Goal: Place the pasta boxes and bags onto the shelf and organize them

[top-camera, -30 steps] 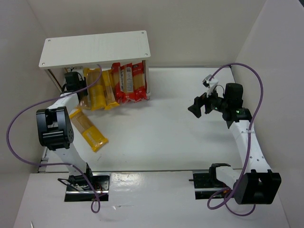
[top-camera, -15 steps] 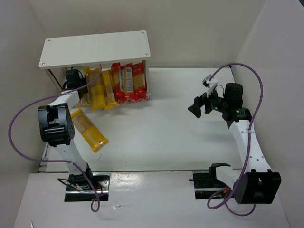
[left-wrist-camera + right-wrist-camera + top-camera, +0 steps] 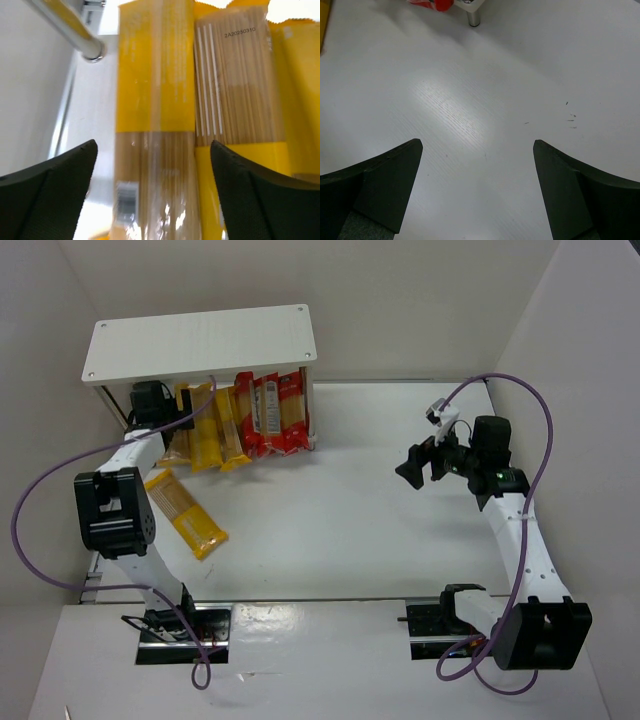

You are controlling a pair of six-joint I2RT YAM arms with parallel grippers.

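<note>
The shelf (image 3: pixel 200 340) had most spaghetti packs (image 3: pixel 262 418) lined on its lower tier, one yellow pack (image 3: pixel 187 512) lay loose on the table (image 3: pixel 350 520), and I had the left gripper (image 3: pixel 153 147) spread astride a shelved yellow pack (image 3: pixel 155 75) (to square it, I judged), right gripper (image 3: pixel 415 468) spread, parked aside.

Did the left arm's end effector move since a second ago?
Yes, a little: the left end effector has crept up in the top view, farther under the front edge of the shelf.
</note>
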